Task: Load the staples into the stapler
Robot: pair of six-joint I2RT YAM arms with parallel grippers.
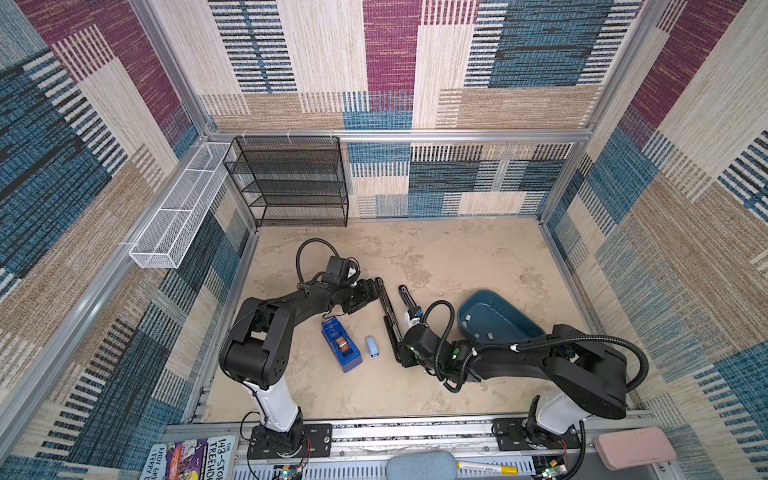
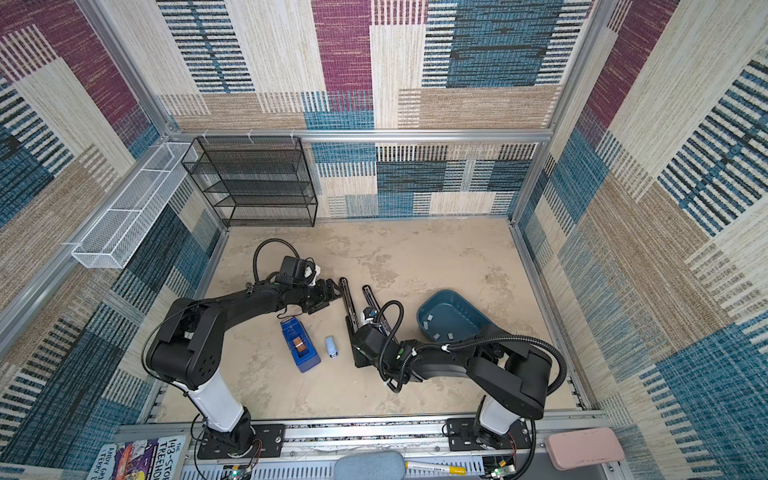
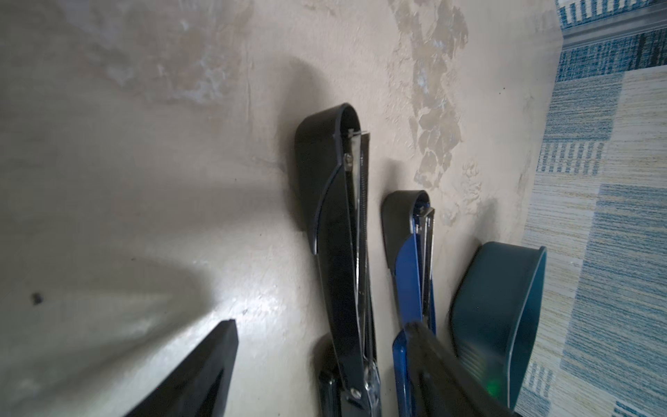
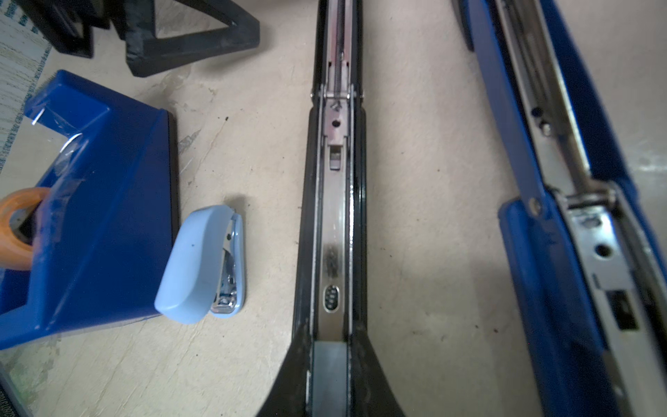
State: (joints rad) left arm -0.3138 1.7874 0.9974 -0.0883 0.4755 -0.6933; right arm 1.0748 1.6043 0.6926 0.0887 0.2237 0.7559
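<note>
A black stapler (image 1: 388,316) (image 4: 335,202) lies opened flat on the table, its metal channel facing up. My right gripper (image 4: 331,346) (image 1: 405,359) hovers over its near end, shut on a grey strip of staples (image 4: 330,375) that lines up with the channel. More staples (image 1: 488,336) lie in the teal bin (image 1: 521,313). My left gripper (image 3: 325,361) (image 1: 370,299) is open at the stapler's far end, its fingers (image 3: 209,364) either side of the black arm (image 3: 343,252) and apart from it.
A blue stapler (image 1: 406,297) (image 4: 563,216) lies open just right of the black one. A blue tape dispenser (image 1: 341,345) and a small light-blue stapler (image 1: 372,347) sit to the left. A black mesh shelf (image 1: 291,183) and a white wire basket (image 1: 178,208) stand at the back left.
</note>
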